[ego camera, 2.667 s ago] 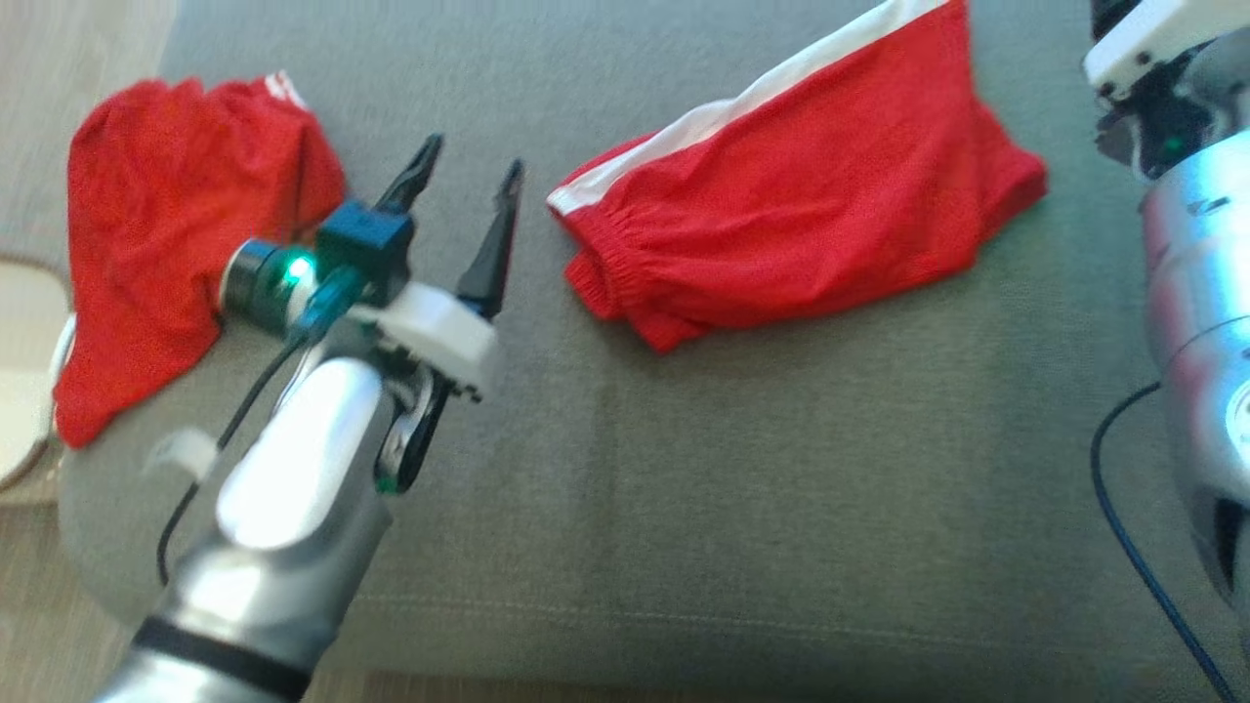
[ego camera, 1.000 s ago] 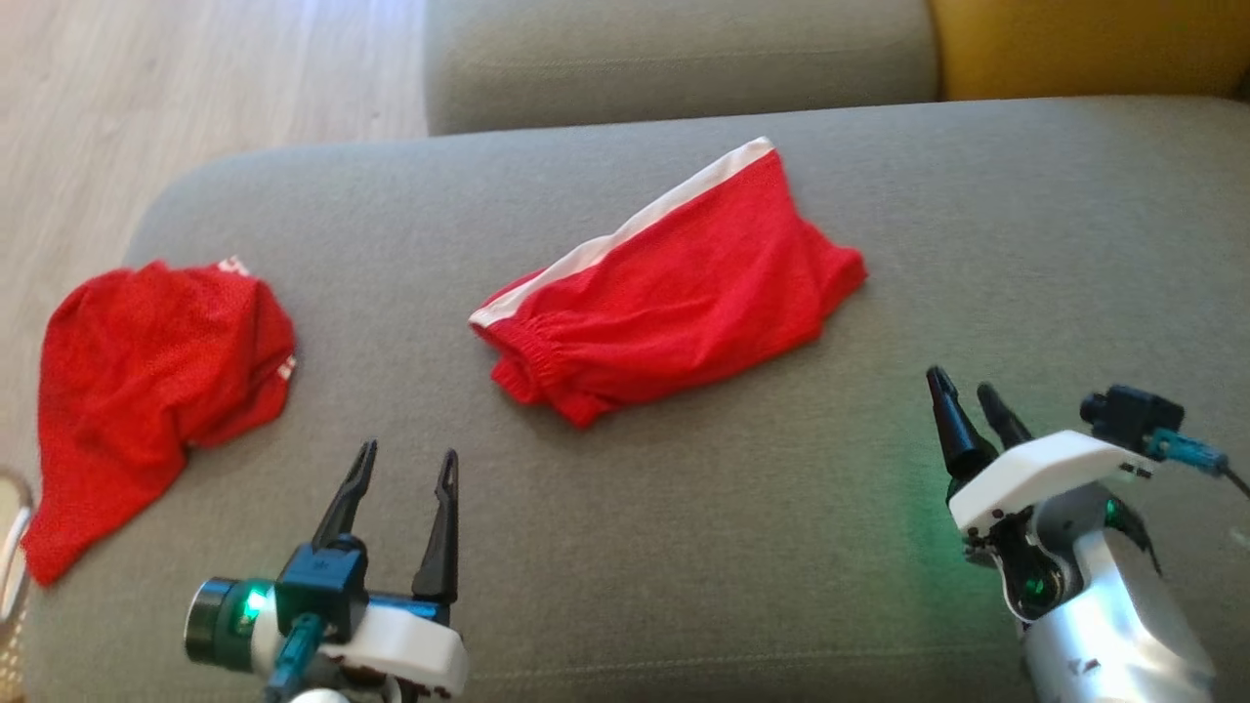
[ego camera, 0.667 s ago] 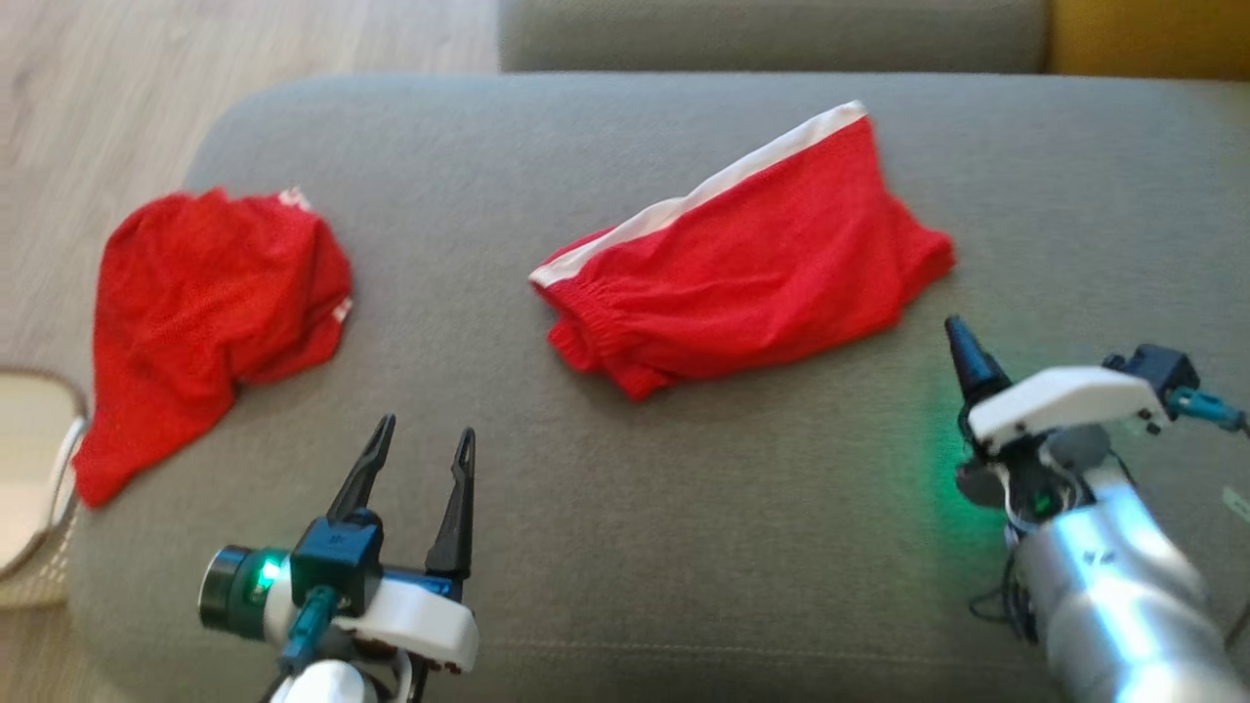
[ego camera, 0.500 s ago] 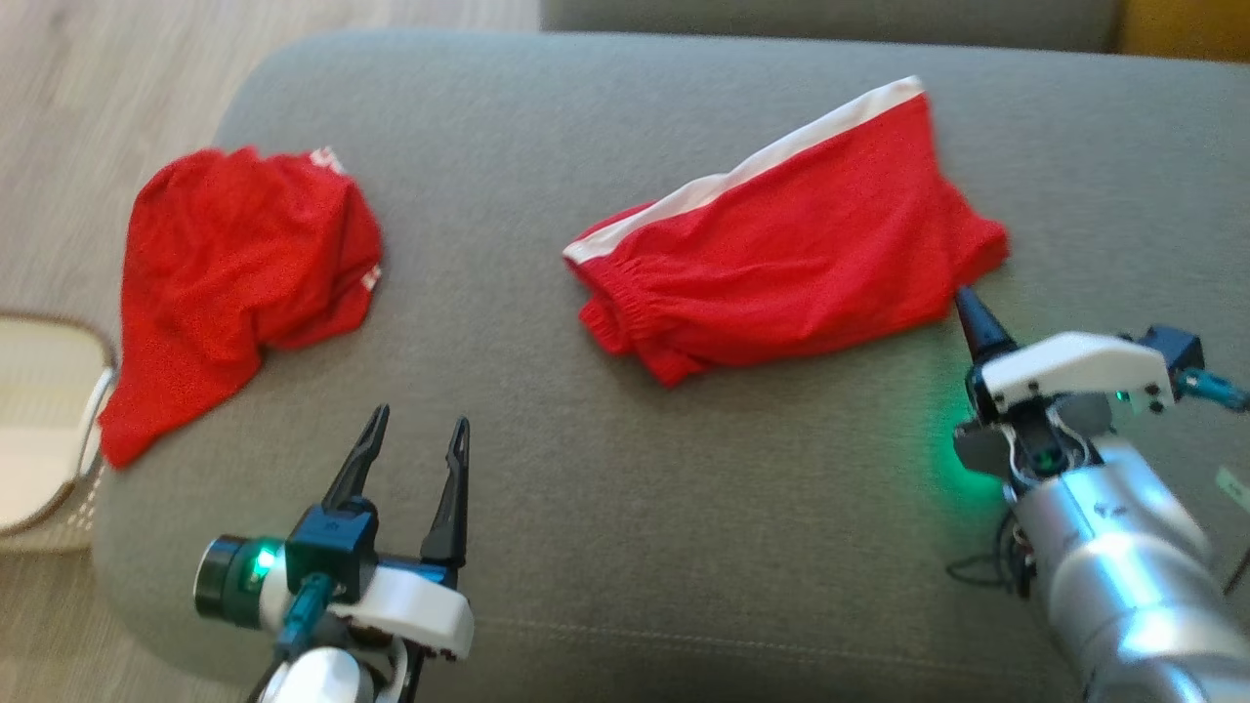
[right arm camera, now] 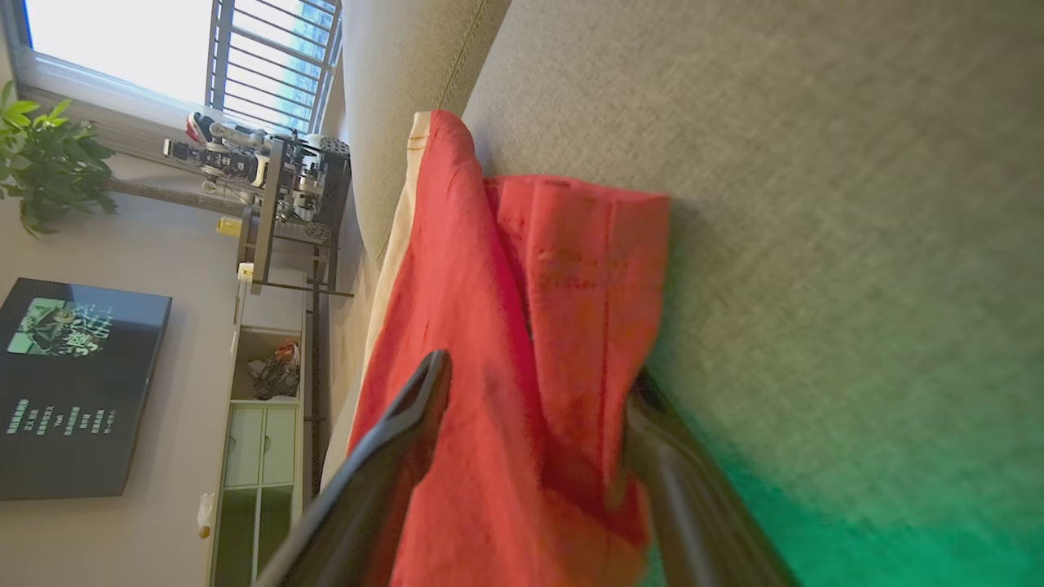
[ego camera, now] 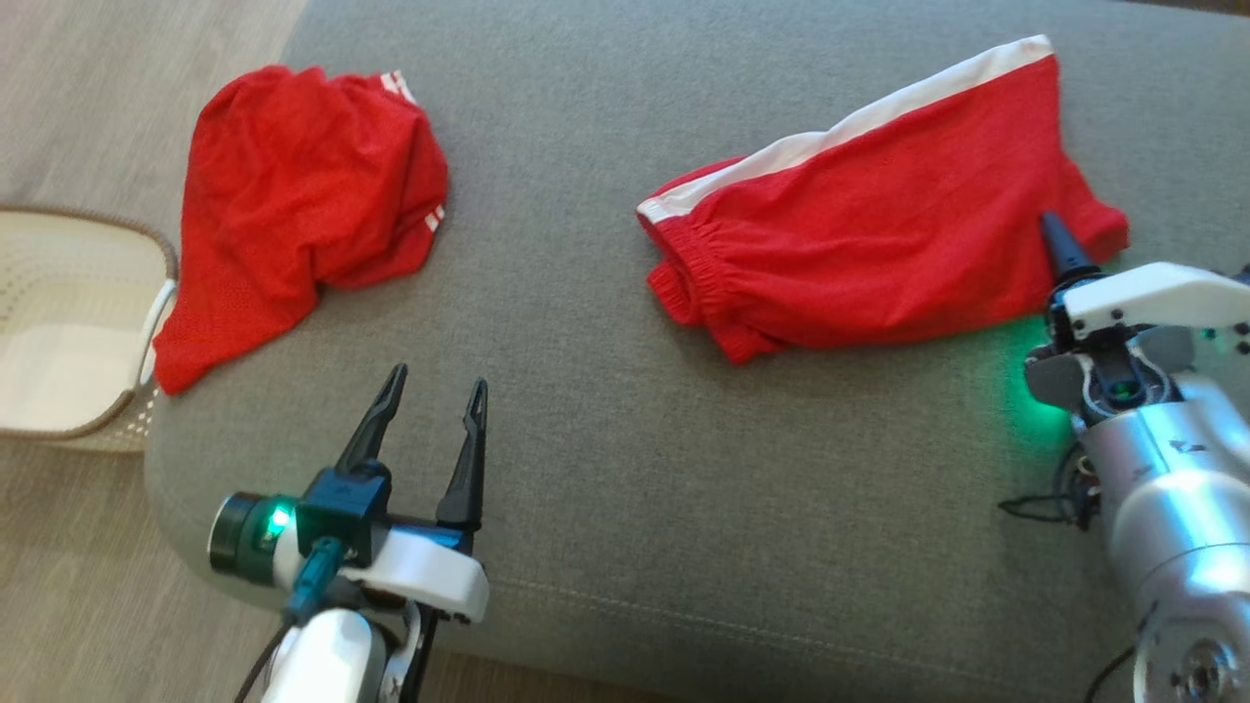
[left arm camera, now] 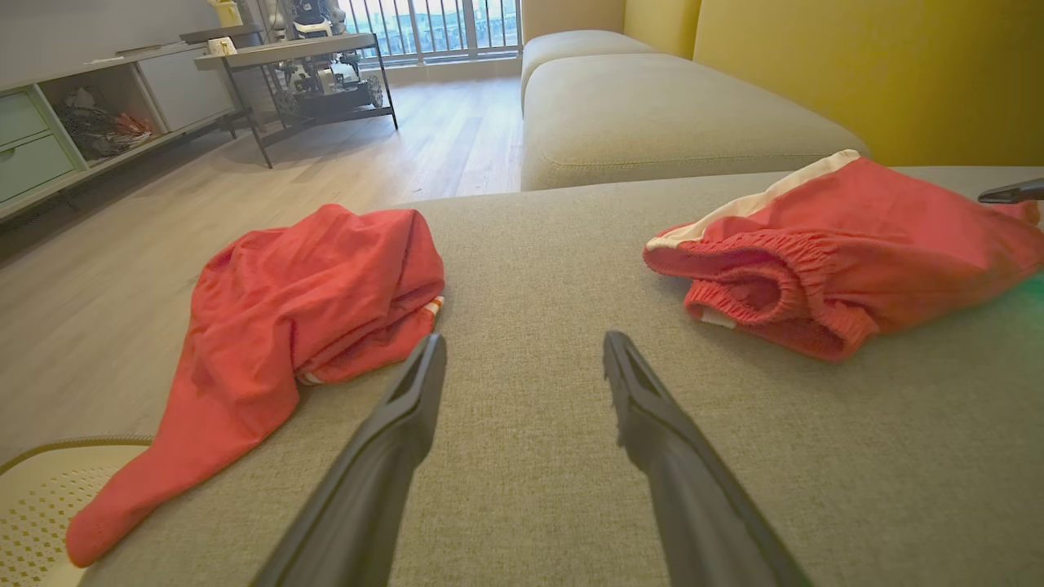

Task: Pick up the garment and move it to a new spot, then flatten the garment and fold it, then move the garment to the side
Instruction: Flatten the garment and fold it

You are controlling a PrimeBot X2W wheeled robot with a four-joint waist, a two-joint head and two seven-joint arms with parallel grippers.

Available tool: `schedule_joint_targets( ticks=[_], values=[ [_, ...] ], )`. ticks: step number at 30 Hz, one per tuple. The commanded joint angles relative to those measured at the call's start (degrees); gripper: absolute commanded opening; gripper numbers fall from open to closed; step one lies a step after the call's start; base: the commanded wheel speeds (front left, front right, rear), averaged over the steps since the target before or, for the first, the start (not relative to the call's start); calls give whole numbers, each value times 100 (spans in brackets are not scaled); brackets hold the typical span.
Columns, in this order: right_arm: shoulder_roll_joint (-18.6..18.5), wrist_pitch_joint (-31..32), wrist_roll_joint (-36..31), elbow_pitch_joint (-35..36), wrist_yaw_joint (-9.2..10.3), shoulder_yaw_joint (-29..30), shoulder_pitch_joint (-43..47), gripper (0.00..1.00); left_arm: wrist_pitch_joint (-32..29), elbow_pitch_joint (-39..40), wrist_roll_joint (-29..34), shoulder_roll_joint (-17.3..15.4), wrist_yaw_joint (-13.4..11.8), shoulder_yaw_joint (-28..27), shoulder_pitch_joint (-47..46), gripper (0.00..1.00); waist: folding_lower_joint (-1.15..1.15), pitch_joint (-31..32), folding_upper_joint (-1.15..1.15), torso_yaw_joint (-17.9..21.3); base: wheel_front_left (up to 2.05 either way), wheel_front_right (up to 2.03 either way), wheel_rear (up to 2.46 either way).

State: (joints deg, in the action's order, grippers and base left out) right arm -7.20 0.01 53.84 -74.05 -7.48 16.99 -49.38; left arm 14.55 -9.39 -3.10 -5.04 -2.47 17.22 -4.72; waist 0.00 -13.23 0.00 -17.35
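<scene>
Moment of approach to the garment. The red mesh shorts with a white side stripe (ego camera: 879, 254) lie folded lengthwise on the grey woven sofa cushion (ego camera: 684, 508), with the gathered elastic waistband toward the middle of the seat and the leg hems toward the robot's right. The right gripper (right arm camera: 538, 371) stands at that hem end with its jaws wide apart. In the right wrist view, one finger lies over the red cloth and the other sits at its edge, so the layers fall between them but nothing is gripped. The left gripper (ego camera: 437, 379) hovers over bare cushion with its jaws equally wide and empty, well apart from the shorts. We judge the fabric light, limp and slightly slippery, so it will sag and unfold once lifted. A pinch through all layers at the hem corner, paired with a second hold at the firmer waistband, should carry it best. A crumpled red garment (ego camera: 303, 195) and a pale woven basket (ego camera: 59, 322) lie to the left.
</scene>
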Motion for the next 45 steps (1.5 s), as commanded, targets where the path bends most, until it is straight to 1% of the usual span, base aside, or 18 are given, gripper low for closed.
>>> schedule_joint_targets(
  ticks=[1, 10, 11, 12, 13, 21, 26, 33, 38, 42, 45],
  values=[
    [105, 92, -79, 12, -1, -36, -1, 100, 45, 164, 39, -3, 11, -210, -261, 100, 0, -61, 0, -58, 0, 0, 0],
    [152, 348, -859, 11, -1, 301, -227, 100, 45, 144, 34, 68, 49, -197, -350, 100, 0, -237, 0, -186, 0, 0, 0],
    [169, 377, -942, 11, -1, 349, -259, 88, 45, 139, 34, 76, 50, -193, -352, 100, 0, -241, 0, -191, 0, 0, 0],
    [184, 398, -1017, 11, -1, 407, -285, 8, 45, 134, 35, 83, 50, -190, -354, 100, 0, -241, 0, -193, 0, 0, 0],
    [197, 409, -1087, 11, -1, 472, -300, 0, 45, 127, 36, 89, 49, -188, -354, 100, 0, -234, 0, -192, 0, 0, 0],
    [306, 131, -1431, 10, -1, 1146, -275, 0, 45, 57, 58, 99, 53, -249, -321, 100, 0, -43, 0, -41, 0, 0, 0],
    [356, -181, -1465, 10, -1, 1580, -182, 0, 45, 39, 82, 81, 63, -281, -235, 100, 0, 186, 0, 156, 0, 0, 0],
    [387, -640, -1583, 10, -1, 1931, -5, 0, 45, 19, 88, 50, 59, -336, -64, 100, 0, 540, 0, 466, 0, 0, 0],
    [403, -929, -1774, 10, -1, 2246, 401, 0, 45, 12, 91, 51, 36, -353, 120, 100, 0, 887, 0, 717, 0, 0, 0],
    [418, -910, -2090, 10, -1, 2413, 809, 0, 45, 23, 74, 55, 3, -390, 295, 100, 0, 1136, 0, 893, 0, 0, 0],
    [425, -911, -2373, 10, -1, 2521, 986, 0, 45, 56, 68, 64, -22, -405, 391, 100, 0, 1182, 0, 986, 0, 0, 0]
  ],
)
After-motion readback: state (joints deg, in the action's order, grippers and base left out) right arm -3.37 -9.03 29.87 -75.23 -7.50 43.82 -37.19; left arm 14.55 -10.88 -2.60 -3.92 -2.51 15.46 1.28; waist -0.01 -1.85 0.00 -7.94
